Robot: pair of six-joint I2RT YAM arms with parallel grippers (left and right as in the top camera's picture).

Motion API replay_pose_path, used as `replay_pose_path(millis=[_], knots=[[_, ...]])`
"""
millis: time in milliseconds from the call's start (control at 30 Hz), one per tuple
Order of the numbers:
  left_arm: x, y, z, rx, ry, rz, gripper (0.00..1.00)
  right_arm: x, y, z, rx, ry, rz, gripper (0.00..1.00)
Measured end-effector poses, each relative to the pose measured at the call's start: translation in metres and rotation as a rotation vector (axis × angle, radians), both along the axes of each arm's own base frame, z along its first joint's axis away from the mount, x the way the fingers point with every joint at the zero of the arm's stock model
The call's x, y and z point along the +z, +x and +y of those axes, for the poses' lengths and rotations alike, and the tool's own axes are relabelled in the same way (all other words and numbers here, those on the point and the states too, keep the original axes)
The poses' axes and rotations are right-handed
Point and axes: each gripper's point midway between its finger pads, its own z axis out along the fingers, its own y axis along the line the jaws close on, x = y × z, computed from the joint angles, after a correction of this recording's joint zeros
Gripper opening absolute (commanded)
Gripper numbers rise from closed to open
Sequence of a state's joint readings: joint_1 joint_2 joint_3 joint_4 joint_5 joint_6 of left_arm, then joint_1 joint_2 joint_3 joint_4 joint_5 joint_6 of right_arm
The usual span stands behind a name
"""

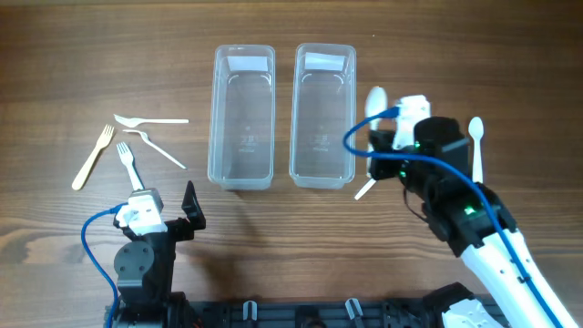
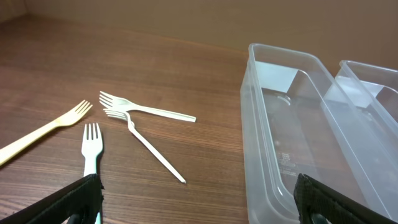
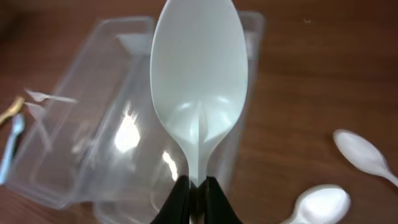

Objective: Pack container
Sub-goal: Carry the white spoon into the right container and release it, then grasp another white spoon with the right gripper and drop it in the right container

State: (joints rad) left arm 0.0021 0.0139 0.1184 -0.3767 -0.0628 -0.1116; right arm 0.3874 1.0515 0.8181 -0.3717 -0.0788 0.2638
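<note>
The spoon (image 3: 198, 81) handle vanishes between the jaws (containers (image 3: 74, 168) behind blurred).

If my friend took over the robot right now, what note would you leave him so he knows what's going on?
Left gripper: open, holding nothing, low near the forks.
Right gripper: shut on a spoon, held up by the right container.
Things: both containers are empty. Four forks lie on the table left of the left container. Two more spoons lie on the right.
Done: one spoon is in the fingers.
Left: probably drop that spoon in, then pack the other spoons and the forks.
</note>
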Motion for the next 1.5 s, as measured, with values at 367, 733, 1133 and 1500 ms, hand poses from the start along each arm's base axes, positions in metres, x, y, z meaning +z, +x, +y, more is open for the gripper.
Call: replay_pose_path(millis=[367,733,1133,1500], knots=[[0.000,0.000,0.000,0.000,0.000,0.000,1.00,-0.066,0.058,0.051,0.016,0.078,0.068,0.58],[0.000,0.000,0.000,0.000,0.000,0.000,1.00,-0.036,0.029,0.021,-0.177,0.110,0.238,0.49],[0.000,0.000,0.000,0.000,0.000,0.000,1.00,-0.067,-0.007,-0.079,-0.699,0.004,0.493,0.42],[0.000,0.000,0.000,0.000,0.000,0.000,1.00,-0.146,0.007,-0.077,-0.871,-0.009,0.667,0.43]])
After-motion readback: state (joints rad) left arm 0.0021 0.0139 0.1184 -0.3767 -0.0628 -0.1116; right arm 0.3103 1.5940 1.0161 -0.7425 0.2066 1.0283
